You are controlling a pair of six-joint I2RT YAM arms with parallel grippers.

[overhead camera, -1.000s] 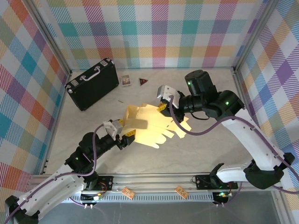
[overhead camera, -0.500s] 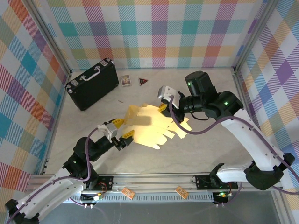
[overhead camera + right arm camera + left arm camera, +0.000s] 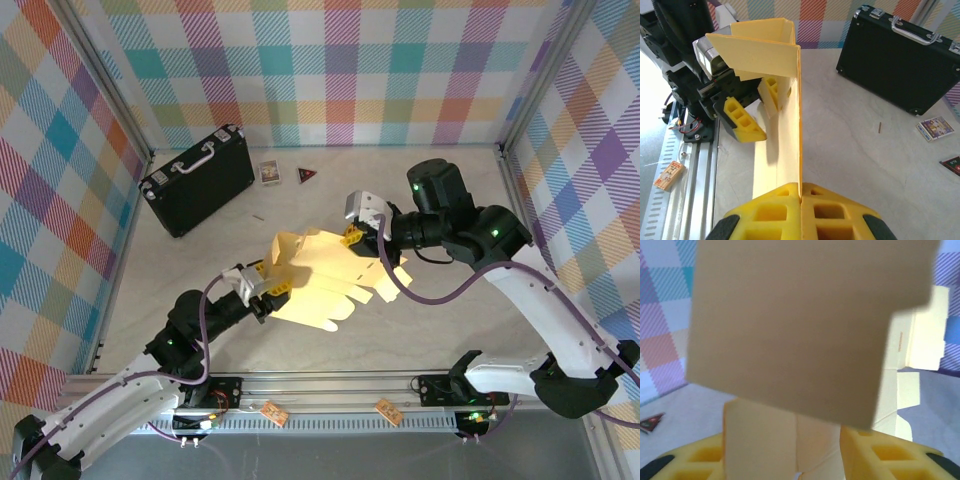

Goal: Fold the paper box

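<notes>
Paper box: you see a pale yellow cardboard sheet [image 3: 320, 275], partly folded. It sits to the right of the black case [image 3: 197, 178], nearer the arms' bases and well apart from it.
Right claw: your right gripper [image 3: 352, 235] is pinched closed on an edge of the paper box, on the side away from the black case. In the right wrist view the sheet [image 3: 780, 160] stands on edge between its two yellow fingers [image 3: 800, 192].
Left claw: your left gripper [image 3: 268, 280] meets the box on the side nearer the black case. Its fingers stand apart with a cardboard flap [image 3: 790, 330] between them. I cannot tell whether they press on it.
Flaps: one panel is bent upright above the left gripper [image 3: 757, 107].
Black case: closed and upright on the table [image 3: 450, 310], with its pale handle showing.
Small items: a card [image 3: 269, 172] and a dark red triangle [image 3: 307, 175] lie just right of the black case.
</notes>
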